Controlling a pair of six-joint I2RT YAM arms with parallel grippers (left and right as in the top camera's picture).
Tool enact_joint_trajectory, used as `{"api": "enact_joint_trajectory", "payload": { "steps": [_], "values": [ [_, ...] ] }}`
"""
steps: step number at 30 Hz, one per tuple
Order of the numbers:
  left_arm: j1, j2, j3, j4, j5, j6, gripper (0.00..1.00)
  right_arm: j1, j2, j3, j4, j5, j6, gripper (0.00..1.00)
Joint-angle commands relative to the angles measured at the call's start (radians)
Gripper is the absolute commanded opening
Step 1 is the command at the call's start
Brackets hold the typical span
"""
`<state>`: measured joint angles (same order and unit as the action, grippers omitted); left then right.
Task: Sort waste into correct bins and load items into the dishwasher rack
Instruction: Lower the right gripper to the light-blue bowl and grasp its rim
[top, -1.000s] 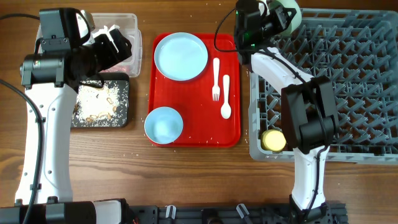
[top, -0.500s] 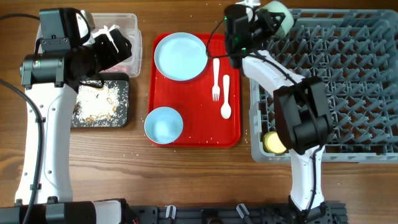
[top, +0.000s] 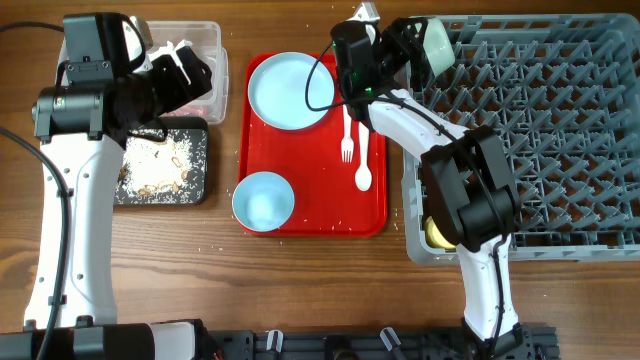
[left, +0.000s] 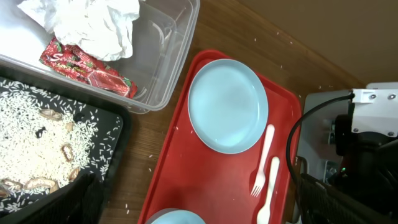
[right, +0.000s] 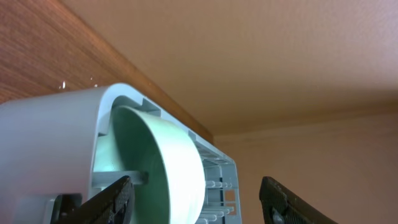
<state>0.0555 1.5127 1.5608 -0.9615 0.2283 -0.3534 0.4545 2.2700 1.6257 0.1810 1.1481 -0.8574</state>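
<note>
The pale green-white bowl (right: 168, 162) stands on edge in the back-left corner of the grey dishwasher rack (top: 540, 130). My right gripper (top: 408, 45) is open around its rim, and the far finger stands well apart from it. A yellow cup (top: 437, 232) sits in the rack's front-left corner. On the red tray lie the light blue plate (top: 290, 90), the blue bowl (top: 263, 200), the white fork (top: 347, 125) and spoon (top: 363, 155). My left gripper (top: 195, 72) hangs open and empty over the clear tub (left: 177, 56), which holds the napkin (left: 93, 25) and the wrapper (left: 87, 65).
The black tray (top: 195, 190) in front of the tub holds rice and brown food scraps (left: 37, 137). The red tray (top: 315, 215) lies between the bins and the rack. Crumbs are scattered on the wooden table.
My right gripper has opened and let go of the pale green bowl. The right arm has shifted left along the rack's back-left corner. The left arm has not moved.
</note>
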Motion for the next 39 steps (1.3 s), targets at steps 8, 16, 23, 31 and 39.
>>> {"api": "enact_joint_trajectory", "payload": {
  "steps": [8,16,23,31,39],
  "values": [
    [0.008,0.006,0.004,0.003,-0.010,0.009,1.00,0.027,-0.218,0.005,-0.232,-0.253,0.343,0.77],
    [0.008,0.006,0.004,0.003,-0.010,0.009,1.00,0.030,-0.361,0.005,-0.683,-1.225,0.921,0.82],
    [0.008,0.006,0.004,0.003,-0.010,0.009,1.00,0.070,-0.331,-0.028,-0.849,-1.587,1.254,0.76],
    [0.008,0.006,0.004,0.003,-0.010,0.009,1.00,0.221,-0.328,-0.207,-0.812,-1.450,1.497,0.59],
    [0.008,0.006,0.004,0.003,-0.010,0.009,1.00,0.285,-0.282,-0.244,-0.821,-1.427,1.594,0.50]
  ]
}}
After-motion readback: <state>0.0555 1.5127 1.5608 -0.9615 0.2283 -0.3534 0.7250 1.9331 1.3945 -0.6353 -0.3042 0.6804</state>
